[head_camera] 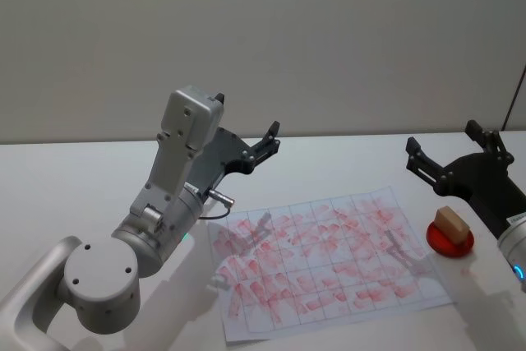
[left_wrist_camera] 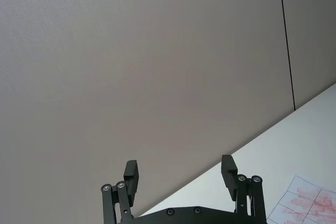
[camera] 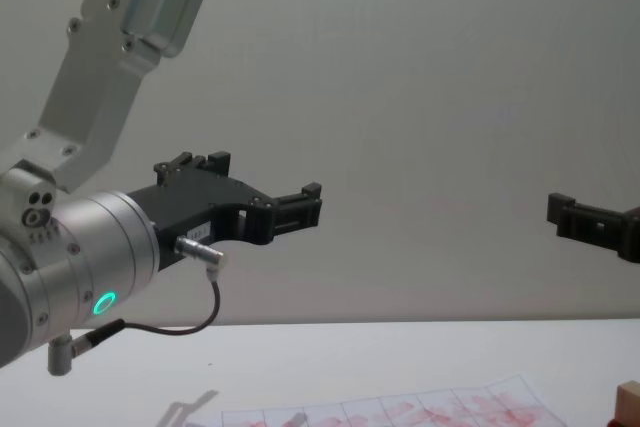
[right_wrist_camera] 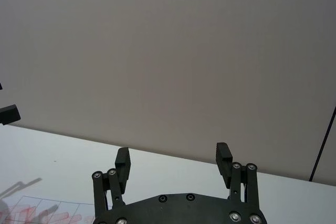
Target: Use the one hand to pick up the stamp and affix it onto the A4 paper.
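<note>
The stamp (head_camera: pixel 450 220) is a small tan wooden block standing on a round red ink pad (head_camera: pixel 450 241) at the right of the table; its corner shows in the chest view (camera: pixel 629 403). The A4 paper (head_camera: pixel 329 260), gridded and covered with red marks, lies flat in the middle of the table. My right gripper (head_camera: pixel 445 144) hangs open in the air behind and above the stamp, with nothing between its fingers (right_wrist_camera: pixel 123 158). Over the paper's far left corner my left gripper (head_camera: pixel 269 144) is raised and open, also holding nothing, and its fingers (left_wrist_camera: pixel 131 170) point toward the wall.
A white table (head_camera: pixel 345 162) meets a plain grey wall behind. The paper's corner shows in the left wrist view (left_wrist_camera: pixel 311 203) and the right wrist view (right_wrist_camera: pixel 37 211). A thin dark line (left_wrist_camera: pixel 286 40) runs down the wall at the right.
</note>
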